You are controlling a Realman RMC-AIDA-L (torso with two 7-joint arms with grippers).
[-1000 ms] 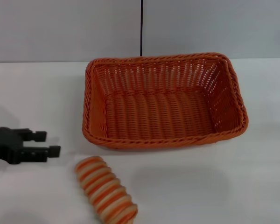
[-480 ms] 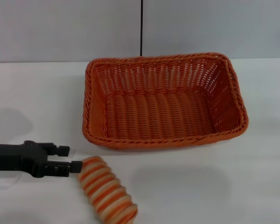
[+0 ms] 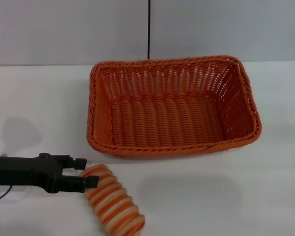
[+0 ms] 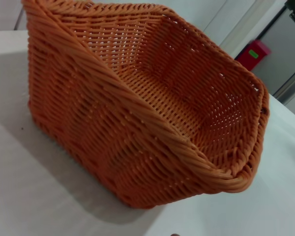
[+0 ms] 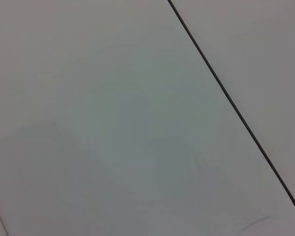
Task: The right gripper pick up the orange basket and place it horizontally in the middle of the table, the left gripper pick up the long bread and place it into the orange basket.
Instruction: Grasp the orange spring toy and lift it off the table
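My left tool [image 3: 86, 171], fingers apart, reaches the bread's [image 3: 111, 200] far end near the surface's [image 3: 211, 196] front-left edge; basket [image 3: 172, 105] sits mid-surface, bread outside it.

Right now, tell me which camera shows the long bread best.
The head view: the long bread lies whole on the table, in front of the orange basket, with the left gripper open at its end. Neither wrist view shows it.
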